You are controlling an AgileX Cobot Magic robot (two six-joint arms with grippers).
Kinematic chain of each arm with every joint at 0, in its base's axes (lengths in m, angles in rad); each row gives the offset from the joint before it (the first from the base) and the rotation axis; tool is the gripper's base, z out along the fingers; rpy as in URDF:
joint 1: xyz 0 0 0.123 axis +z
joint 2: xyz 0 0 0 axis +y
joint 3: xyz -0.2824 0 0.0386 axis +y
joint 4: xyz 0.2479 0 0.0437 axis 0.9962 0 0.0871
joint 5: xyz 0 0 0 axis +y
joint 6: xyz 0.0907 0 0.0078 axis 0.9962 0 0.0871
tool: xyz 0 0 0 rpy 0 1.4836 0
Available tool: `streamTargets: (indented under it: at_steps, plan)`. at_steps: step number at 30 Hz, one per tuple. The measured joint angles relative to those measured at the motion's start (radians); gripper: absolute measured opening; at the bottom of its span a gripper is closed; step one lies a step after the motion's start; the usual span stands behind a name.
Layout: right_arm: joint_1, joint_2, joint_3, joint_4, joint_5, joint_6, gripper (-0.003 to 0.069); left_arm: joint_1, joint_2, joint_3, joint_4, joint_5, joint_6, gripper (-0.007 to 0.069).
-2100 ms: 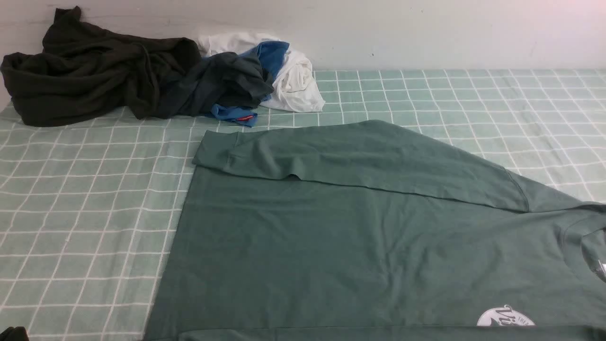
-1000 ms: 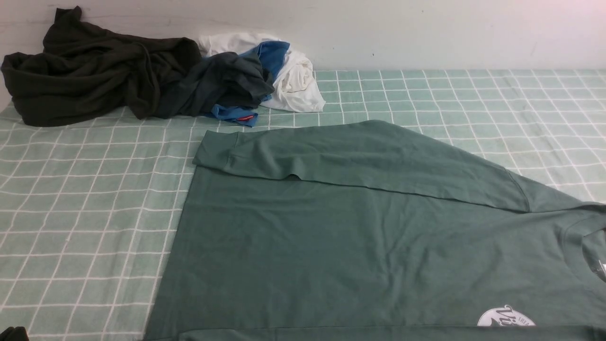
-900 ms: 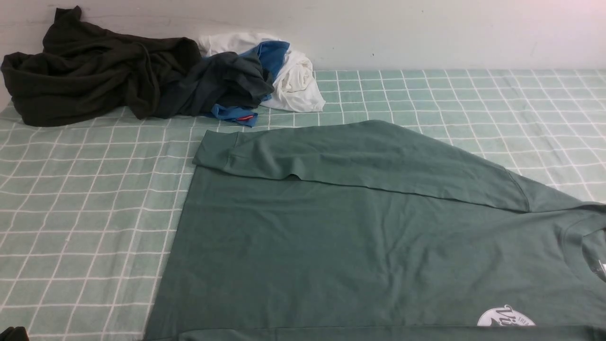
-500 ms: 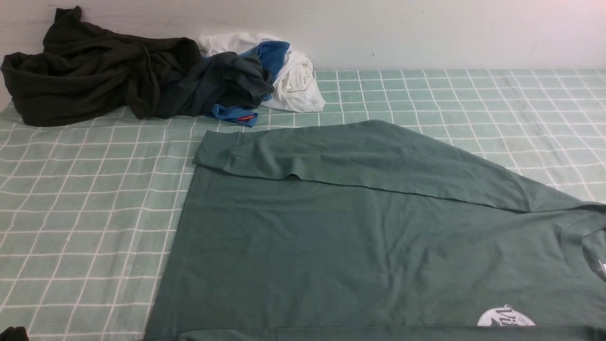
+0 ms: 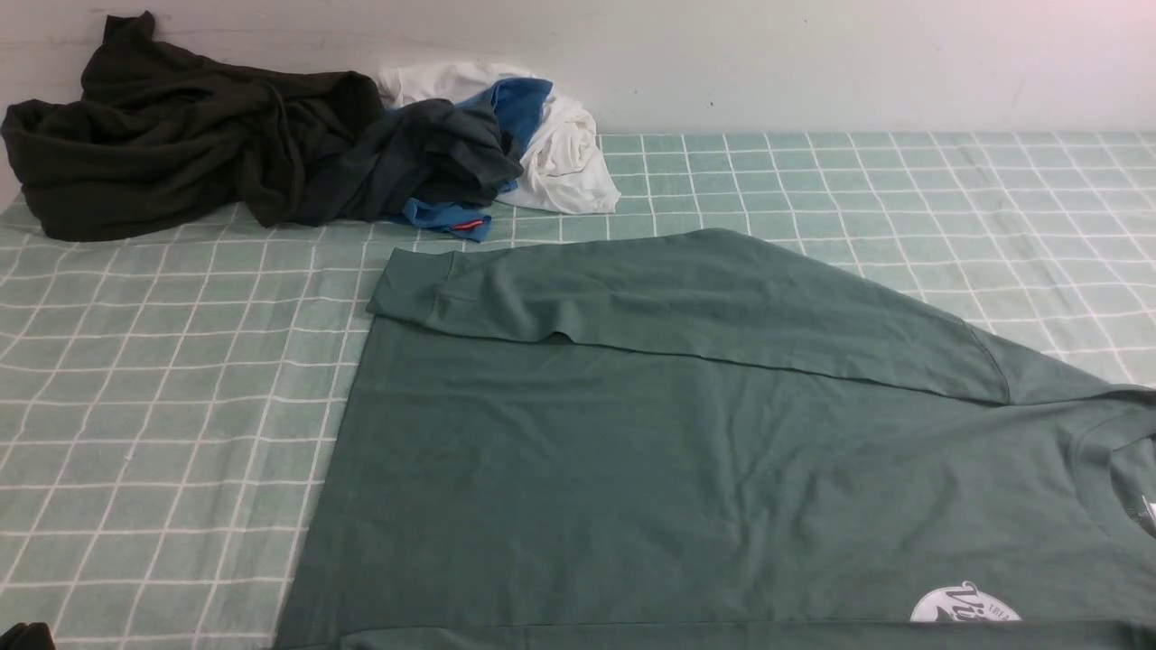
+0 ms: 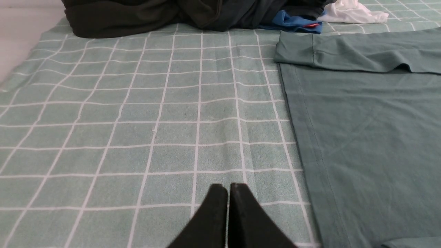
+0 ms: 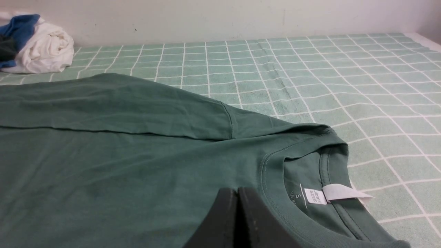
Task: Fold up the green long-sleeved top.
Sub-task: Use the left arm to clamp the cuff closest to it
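The green long-sleeved top (image 5: 686,469) lies flat on the checked cloth, neck to the right, hem to the left. Its far sleeve (image 5: 686,298) is folded across the body, cuff at the left. A white round logo (image 5: 964,603) shows at the near edge. In the left wrist view my left gripper (image 6: 227,187) is shut and empty over the cloth, just left of the top's hem (image 6: 303,137). In the right wrist view my right gripper (image 7: 237,191) is shut and empty over the chest, beside the ribbed collar (image 7: 275,193) and white neck label (image 7: 330,193). Only a bit of my left gripper shows in the front view.
A pile of clothes lies at the far left by the wall: a very dark hooded garment (image 5: 172,135), a charcoal shirt (image 5: 424,153), a blue piece (image 5: 524,104) and a white one (image 5: 569,153). The checked green cloth (image 5: 163,406) covers the table.
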Motion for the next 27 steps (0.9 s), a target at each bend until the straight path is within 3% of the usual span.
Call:
streamTargets:
  at_steps: [7, 12, 13, 14, 16, 19, 24, 26, 27]
  plan:
    - [0.0, 0.0, 0.0, 0.013, 0.001, 0.011, -0.0014, 0.0, 0.0, 0.002, -0.157, 0.001, -0.009, -0.0003]
    - [0.0, 0.0, 0.0, 0.251, 0.004, 0.148, -0.0014, 0.0, 0.0, 0.005, -0.63, 0.004, -0.126, -0.0003]
    - [0.0, 0.0, 0.0, 0.28, 0.006, 0.163, -0.0014, 0.0, 0.0, 0.005, -0.649, 0.004, -0.129, -0.0003]
    - [0.0, 0.0, 0.0, 0.39, 0.008, 0.228, -0.0014, 0.0, 0.0, 0.005, -0.787, 0.003, -0.139, -0.0003]
    - [0.0, 0.0, 0.001, 0.574, 0.015, 0.301, -0.0014, 0.0, 0.0, 0.005, -0.911, -0.002, -0.126, -0.0003]
    - [0.0, 0.0, 0.0, 0.745, 0.009, 0.339, -0.0014, 0.0, 0.0, 0.005, -1.006, -0.011, -0.102, -0.0003]
    - [0.0, 0.0, -0.001, 0.765, 0.006, 0.276, -0.0014, 0.0, 0.0, 0.005, -1.083, -0.024, -0.064, -0.0003]
    - [0.0, 0.0, -0.001, 0.762, 0.006, 0.262, -0.0014, 0.0, 0.0, 0.005, -1.089, -0.014, -0.025, -0.0003]
    - [0.0, 0.0, -0.001, 0.759, 0.007, 0.244, -0.0014, 0.0, 0.0, 0.001, -1.09, 0.009, 0.053, -0.0003]
